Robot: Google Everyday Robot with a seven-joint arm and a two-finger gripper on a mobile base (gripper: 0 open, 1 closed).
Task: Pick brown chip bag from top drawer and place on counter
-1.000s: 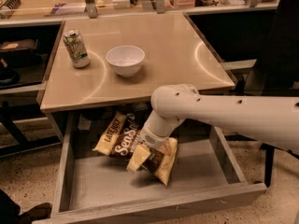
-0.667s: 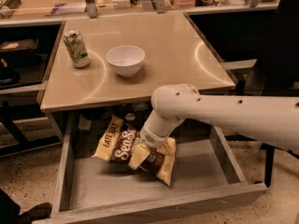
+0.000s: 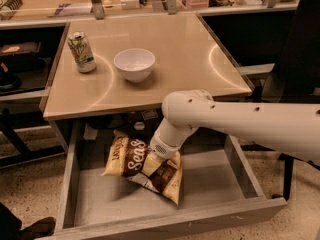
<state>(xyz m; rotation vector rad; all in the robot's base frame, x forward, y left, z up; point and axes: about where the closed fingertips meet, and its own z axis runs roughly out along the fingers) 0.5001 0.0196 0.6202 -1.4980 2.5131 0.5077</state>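
The drawer (image 3: 215, 189) stands open. The bag (image 3: 131, 159) lies tilted inside, around 10 o'clock of the drawer's middle. The gripper (image 3: 159, 156) meets it from 2 o'clock; whether it has a hold I cannot tell. Lifting and placing are likely still left. The counter (image 3: 190, 54), at 12 o'clock, carries a bowl (image 3: 134, 64) and, at the bowl's 9 o'clock, a can (image 3: 81, 51).

Brown chip bag (image 3: 127, 156): crinkly dk-brown/tan w/ white script, tilted, in open grey top drawer (image 3: 215, 184), left of ctr. End effector (image 3: 155, 162) down on bag's right part. Glossy beige surface (image 3: 190, 59) above.
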